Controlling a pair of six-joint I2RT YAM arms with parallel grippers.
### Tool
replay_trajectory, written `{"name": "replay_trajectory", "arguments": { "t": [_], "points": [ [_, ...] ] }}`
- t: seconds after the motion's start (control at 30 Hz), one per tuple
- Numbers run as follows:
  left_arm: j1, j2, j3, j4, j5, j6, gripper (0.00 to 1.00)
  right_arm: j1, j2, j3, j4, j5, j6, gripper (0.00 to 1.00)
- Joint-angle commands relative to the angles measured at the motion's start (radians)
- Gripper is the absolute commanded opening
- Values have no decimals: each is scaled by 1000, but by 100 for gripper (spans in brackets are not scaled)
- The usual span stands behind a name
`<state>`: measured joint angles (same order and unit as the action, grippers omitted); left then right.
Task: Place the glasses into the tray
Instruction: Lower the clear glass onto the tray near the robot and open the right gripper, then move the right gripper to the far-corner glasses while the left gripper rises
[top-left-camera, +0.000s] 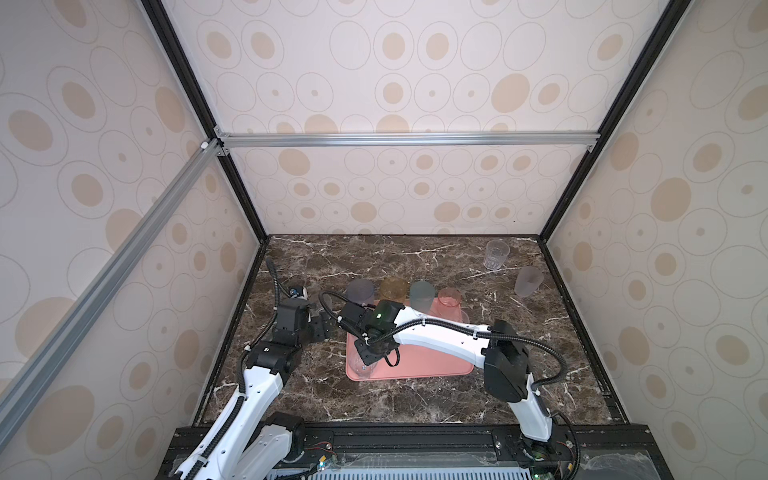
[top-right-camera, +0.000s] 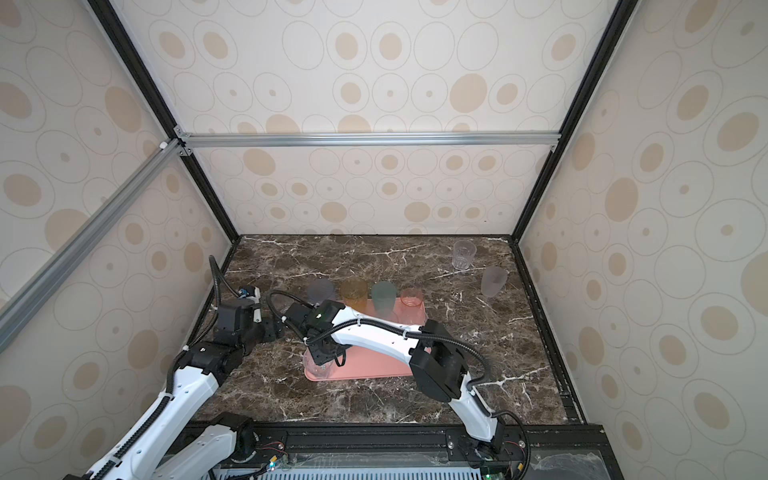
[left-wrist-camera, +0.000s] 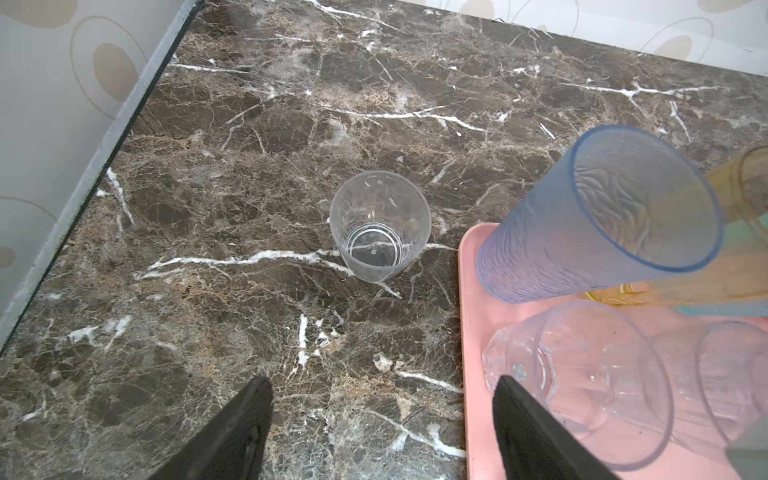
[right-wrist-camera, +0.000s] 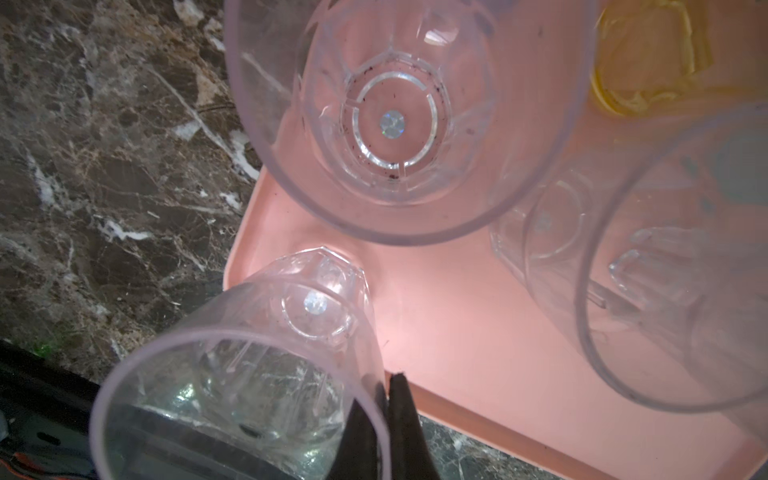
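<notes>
**Clear glass pinched by its rim over the tray corner; left fingers wide**

The right gripper (right-wrist-camera: 386, 380) is seen closed on the wall of a clear faceted glass (right-wrist-camera: 257, 353): one of its fingers (right-wrist-camera: 409, 432) lies outside the rim, its partner inside, only the thin wall between them. The glass is tilted away from the fingers, its base over a corner of the tray (right-wrist-camera: 457, 316); whether base and tray touch cannot be told. Just beyond it a larger clear glass (right-wrist-camera: 399, 120) is stood in the tray.

The left gripper (left-wrist-camera: 382, 382) is held wide, nothing between its fingers (left-wrist-camera: 232, 428). Ahead of the gap, apart from both tips, a small clear glass (left-wrist-camera: 380, 226) is stood upright on the marble tabletop (left-wrist-camera: 249, 166). One finger is seen over the tray just inside its rim, and ahead of that finger a grey-blue tumbler (left-wrist-camera: 598, 216) is stood in the tray. A ribbed clear glass (top-left-camera: 496, 254) and a frosted glass (top-left-camera: 528, 281) are left on the tabletop, far from both sets of fingers.
</notes>
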<state>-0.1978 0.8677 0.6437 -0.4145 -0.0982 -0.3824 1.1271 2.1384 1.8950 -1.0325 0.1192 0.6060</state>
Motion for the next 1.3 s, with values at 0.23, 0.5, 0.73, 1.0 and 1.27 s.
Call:
{"name": "replay_trajectory", "arguments": {
  "t": [0.23, 0.5, 0.73, 1.0, 1.27],
  "points": [
    [23, 8, -10, 32, 17, 5, 83, -13, 50, 43, -9, -42, -2, 6],
    [25, -8, -7, 29, 7, 3, 82, -18, 15, 84, -37, -69, -30, 32],
    [24, -42, 55, 47, 38, 19, 82, -91, -148, 27, -2, -83, -47, 35],
    [17, -149, 75, 269, 127, -16, 80, -260, -391, -167, 125, -66, -2, 34],
    [-134, -89, 78, 416, 74, -28, 78, -399, -596, -421, 325, -10, 113, 34]
  ]
}}
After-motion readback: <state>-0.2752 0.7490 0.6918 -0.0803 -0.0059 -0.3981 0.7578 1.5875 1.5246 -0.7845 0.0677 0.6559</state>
